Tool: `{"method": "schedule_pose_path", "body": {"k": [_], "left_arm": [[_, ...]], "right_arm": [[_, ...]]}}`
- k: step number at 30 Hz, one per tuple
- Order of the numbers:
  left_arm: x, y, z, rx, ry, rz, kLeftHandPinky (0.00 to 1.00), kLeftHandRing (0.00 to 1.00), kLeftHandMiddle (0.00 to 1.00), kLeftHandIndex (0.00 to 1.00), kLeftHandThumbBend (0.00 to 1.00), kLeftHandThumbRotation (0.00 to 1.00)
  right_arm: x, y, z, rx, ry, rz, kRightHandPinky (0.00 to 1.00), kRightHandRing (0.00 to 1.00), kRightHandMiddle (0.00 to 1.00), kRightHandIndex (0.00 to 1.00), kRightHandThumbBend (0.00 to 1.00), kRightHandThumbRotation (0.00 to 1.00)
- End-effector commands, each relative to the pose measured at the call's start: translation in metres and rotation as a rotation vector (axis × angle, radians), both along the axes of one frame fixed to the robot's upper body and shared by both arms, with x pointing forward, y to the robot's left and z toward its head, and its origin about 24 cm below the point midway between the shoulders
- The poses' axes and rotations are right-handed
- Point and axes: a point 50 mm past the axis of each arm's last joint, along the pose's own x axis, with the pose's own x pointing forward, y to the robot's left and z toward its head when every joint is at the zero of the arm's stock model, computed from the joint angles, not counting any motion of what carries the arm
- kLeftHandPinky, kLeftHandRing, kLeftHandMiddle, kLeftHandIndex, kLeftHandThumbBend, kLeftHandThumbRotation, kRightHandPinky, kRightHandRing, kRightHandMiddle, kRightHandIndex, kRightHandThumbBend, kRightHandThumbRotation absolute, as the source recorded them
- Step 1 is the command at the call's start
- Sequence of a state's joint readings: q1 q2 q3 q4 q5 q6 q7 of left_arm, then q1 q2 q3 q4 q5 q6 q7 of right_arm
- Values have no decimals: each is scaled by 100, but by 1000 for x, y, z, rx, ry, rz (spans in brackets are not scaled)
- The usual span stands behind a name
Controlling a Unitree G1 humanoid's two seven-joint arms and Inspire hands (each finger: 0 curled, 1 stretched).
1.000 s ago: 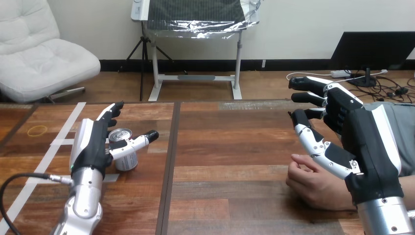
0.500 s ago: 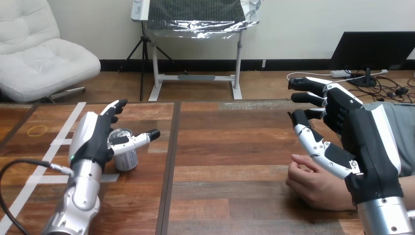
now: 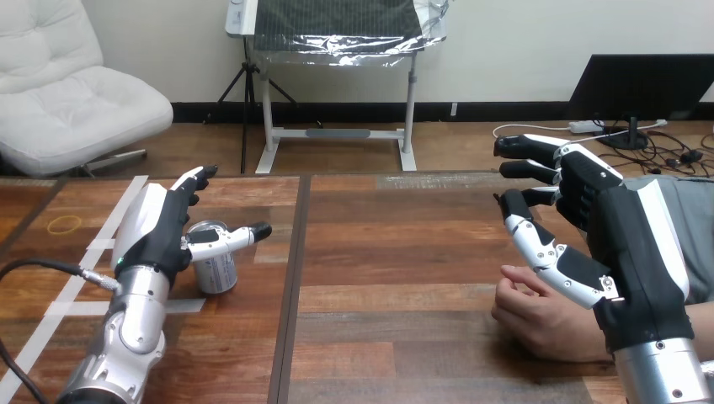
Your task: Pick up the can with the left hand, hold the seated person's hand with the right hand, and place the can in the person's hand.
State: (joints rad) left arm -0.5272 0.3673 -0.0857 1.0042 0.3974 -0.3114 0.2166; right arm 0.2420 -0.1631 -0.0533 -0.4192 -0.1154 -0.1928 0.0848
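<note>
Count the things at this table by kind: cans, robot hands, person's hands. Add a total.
can: 1
robot hands: 2, the left hand and the right hand
person's hand: 1
Total: 4

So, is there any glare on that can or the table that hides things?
Head view: the can shines pale on its metal top, yet its rim reads clearly beside the left hand; the table is evenly lit with no bright patch; the person's hand, by the right hand, throws only a soft shadow on the wood.
</note>
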Motion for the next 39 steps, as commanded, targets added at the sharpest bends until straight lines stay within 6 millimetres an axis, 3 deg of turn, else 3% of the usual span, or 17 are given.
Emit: {"method": "schedule_pose_path", "body": {"k": [1,15,25,39], "left_arm": [[18,2,27,50,-73,-11,79,86,88,87,89,37],[17,6,26,90,-62,-1,79,87,88,87,90,36],[15,13,25,235,14,-49,77,84,86,85,89,37],[13,16,32,314,88,-102,74,81,82,81,89,31]], "right_arm": [[5,1,15,-15,-82,25,60,73,77,70,32,0],[5,2,15,-12,-79,36,60,74,76,70,33,0],[5,1,15,-18,-74,45,60,74,76,70,33,0],[6,1,15,-29,-64,54,60,74,76,69,34,0]]}}
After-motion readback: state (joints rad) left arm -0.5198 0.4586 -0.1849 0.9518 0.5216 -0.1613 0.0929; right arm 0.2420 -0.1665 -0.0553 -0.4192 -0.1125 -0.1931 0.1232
